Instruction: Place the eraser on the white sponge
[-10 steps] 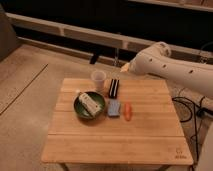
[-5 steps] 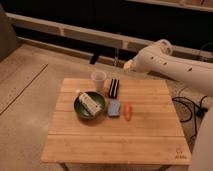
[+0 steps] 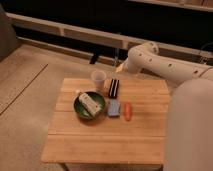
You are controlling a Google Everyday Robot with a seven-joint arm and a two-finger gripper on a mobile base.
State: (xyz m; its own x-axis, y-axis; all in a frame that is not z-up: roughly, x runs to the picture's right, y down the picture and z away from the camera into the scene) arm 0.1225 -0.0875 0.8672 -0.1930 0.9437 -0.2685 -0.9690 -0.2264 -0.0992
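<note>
Moved: our arm has swung a little toward the cup [image 3: 98, 79], and the claw [image 3: 116, 64] now hangs nearer the eraser [image 3: 114, 88], over its far end.
Claw: open and empty, we judge; it is above the far edge of the desk [image 3: 150, 135].
Eraser: it lies flat on the desk, beside the cup and just behind the white sponge [image 3: 114, 107].
Risk at the grasp: the cup stands near, so a finger coming down wide can knock it over.
Risk at the grip: if we pinch only the far end, the eraser can tilt and slip out.
Risk at the release: the sponge looks soft and is no bigger than the eraser; a drop off centre can slide onto the orange piece [image 3: 128, 111] or toward the green bowl [image 3: 79, 107].
</note>
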